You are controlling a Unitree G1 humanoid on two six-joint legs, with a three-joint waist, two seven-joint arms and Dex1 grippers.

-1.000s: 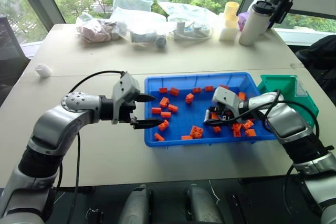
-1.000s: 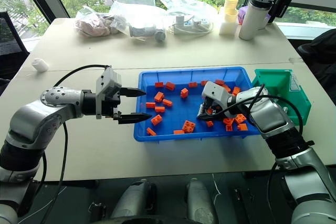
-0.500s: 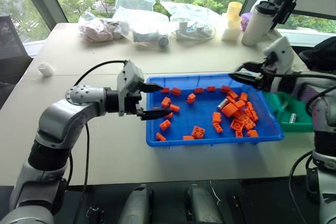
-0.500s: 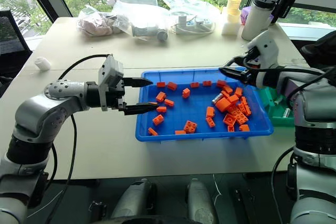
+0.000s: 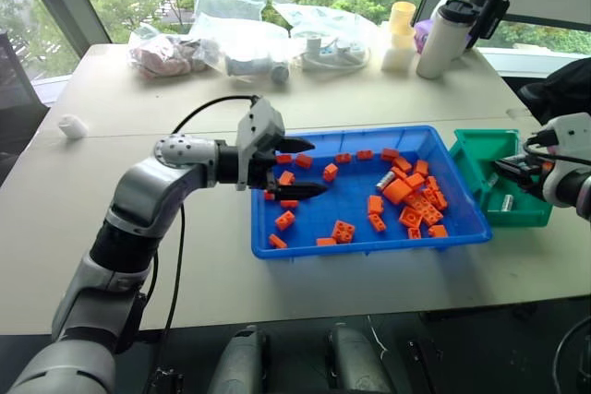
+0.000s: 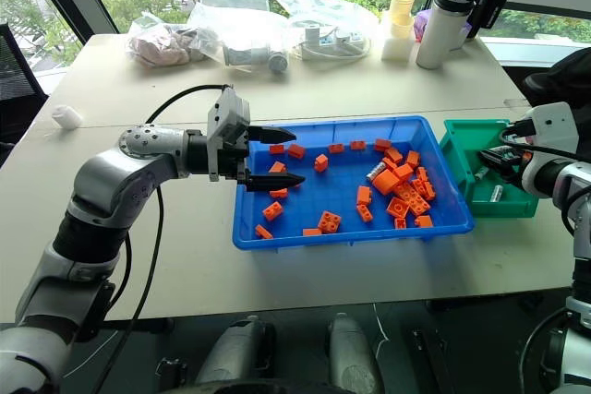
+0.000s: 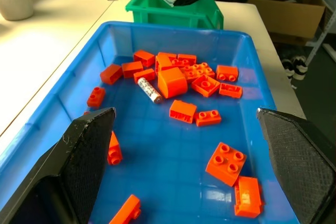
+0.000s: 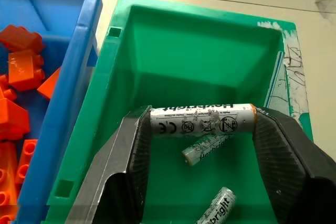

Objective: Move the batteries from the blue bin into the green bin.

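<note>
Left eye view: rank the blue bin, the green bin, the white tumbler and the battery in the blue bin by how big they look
1. blue bin
2. green bin
3. white tumbler, not far behind the green bin; it stands farther from the camera, so their true order is unsure
4. battery, smallest by far

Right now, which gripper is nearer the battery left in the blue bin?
Left. The left gripper hovers over the blue bin's near-left part, facing the battery. The right gripper is over the green bin.
</note>
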